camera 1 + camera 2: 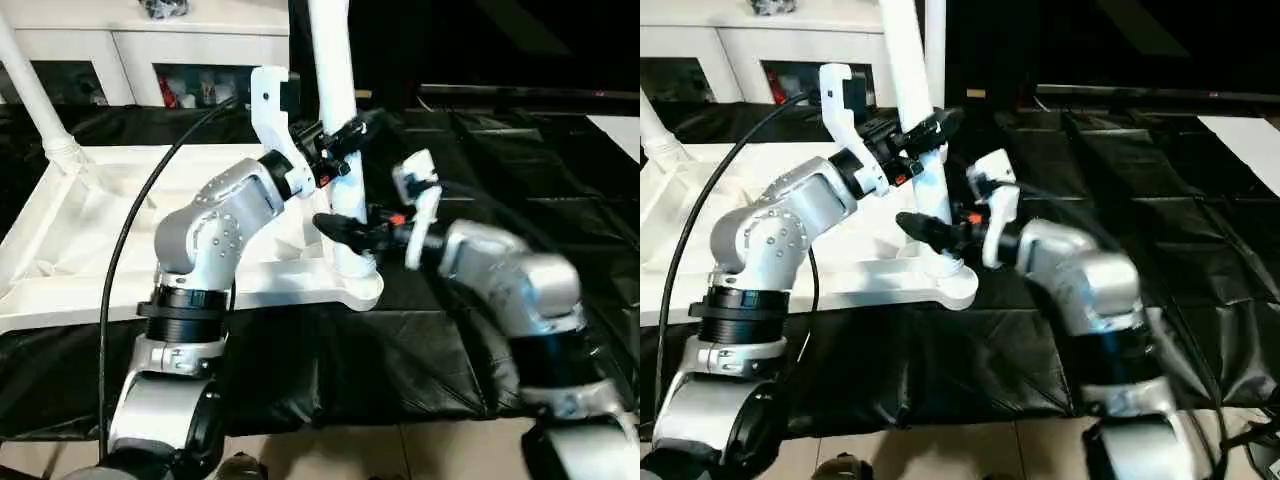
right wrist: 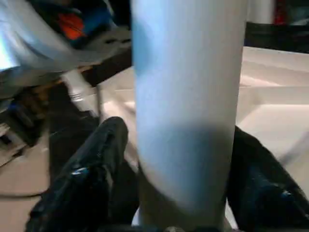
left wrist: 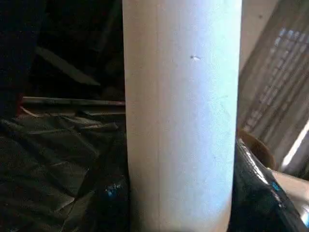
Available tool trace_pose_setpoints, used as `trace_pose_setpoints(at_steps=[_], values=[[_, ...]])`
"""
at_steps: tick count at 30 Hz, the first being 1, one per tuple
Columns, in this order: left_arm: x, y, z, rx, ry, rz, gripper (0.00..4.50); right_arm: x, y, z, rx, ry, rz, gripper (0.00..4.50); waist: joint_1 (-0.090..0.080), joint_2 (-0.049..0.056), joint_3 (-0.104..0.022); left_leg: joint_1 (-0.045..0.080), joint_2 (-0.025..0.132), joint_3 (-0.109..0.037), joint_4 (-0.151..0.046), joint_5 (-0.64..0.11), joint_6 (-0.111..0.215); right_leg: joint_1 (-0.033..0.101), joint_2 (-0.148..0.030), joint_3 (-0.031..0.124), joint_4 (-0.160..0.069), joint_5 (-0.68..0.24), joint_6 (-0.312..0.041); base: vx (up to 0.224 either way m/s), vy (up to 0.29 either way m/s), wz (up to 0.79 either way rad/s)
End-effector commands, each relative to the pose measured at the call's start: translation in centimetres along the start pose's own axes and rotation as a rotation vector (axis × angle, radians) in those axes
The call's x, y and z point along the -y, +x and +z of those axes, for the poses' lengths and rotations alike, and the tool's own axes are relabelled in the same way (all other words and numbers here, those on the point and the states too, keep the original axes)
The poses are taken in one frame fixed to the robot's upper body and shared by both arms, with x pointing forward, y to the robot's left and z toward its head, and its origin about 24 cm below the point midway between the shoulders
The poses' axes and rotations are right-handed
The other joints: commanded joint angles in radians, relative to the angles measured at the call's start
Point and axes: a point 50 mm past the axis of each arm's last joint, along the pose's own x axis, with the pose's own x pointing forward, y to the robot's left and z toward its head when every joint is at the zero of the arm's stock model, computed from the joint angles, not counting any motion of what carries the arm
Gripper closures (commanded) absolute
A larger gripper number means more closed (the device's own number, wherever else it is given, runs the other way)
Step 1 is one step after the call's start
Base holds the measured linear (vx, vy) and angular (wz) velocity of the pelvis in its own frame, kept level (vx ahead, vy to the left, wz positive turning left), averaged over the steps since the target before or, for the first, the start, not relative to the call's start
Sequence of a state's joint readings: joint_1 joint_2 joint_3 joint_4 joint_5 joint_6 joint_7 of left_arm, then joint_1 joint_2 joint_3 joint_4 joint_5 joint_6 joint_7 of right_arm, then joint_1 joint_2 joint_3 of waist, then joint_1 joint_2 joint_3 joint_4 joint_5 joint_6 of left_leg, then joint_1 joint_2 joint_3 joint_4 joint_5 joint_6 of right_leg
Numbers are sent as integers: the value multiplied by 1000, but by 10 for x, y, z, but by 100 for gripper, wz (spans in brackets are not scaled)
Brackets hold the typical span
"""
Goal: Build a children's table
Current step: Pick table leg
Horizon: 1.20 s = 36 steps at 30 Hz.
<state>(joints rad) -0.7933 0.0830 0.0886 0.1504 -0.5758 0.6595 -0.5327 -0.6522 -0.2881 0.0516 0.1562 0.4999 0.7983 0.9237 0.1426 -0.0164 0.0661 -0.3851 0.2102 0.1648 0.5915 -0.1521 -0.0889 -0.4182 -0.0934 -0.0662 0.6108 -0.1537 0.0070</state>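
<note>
Gripping upright table leg: left claw high; right claw low, both clamped.

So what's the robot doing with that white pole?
It's building a little table. The white tabletop lies upside down on a black cloth. Both arms hold one table leg that stands upright in the near corner socket: the left gripper grips it higher up, the right gripper lower down. Another leg stands in the far corner.
</note>
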Motion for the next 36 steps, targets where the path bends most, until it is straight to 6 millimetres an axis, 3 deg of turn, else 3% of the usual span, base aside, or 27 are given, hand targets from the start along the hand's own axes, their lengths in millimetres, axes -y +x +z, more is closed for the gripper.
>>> trace_pose_setpoints(at_steps=[1,7,14,19,24,36], values=[[6,0,2,-14,18,-57,265,-4,0,2,-34,10,94,112,0,2,-84,17,6,4,-69,-269,-23,61,-34,28,-69,-238,-167,0,0,0],[15,-3,0,-69,38,-155,265,2,-4,1,-118,-1,117,84,1,1,-84,14,7,5,-66,-238,-23,61,-37,28,-64,-225,-184,0,0,0],[20,-2,-3,-99,27,-190,265,6,-3,4,-153,-38,139,84,1,-4,-82,14,6,7,-65,-246,-19,59,-37,28,-70,-272,-174,0,0,0],[21,-2,-3,-100,19,-200,265,5,-2,5,-155,-41,176,84,2,-4,-84,13,6,6,-64,-235,-14,61,-36,28,-67,-254,-175,0,0,0],[21,-1,-3,-98,15,-199,265,4,-2,3,-162,-34,198,146,2,-4,-85,13,6,7,-63,-225,-11,61,-35,28,-65,-237,-182,0,0,0],[23,0,-2,-100,0,-217,265,4,-1,-4,-176,-8,216,244,2,2,-85,15,7,5,-63,-237,-15,61,-35,27,-65,-242,-187,0,0,0]])
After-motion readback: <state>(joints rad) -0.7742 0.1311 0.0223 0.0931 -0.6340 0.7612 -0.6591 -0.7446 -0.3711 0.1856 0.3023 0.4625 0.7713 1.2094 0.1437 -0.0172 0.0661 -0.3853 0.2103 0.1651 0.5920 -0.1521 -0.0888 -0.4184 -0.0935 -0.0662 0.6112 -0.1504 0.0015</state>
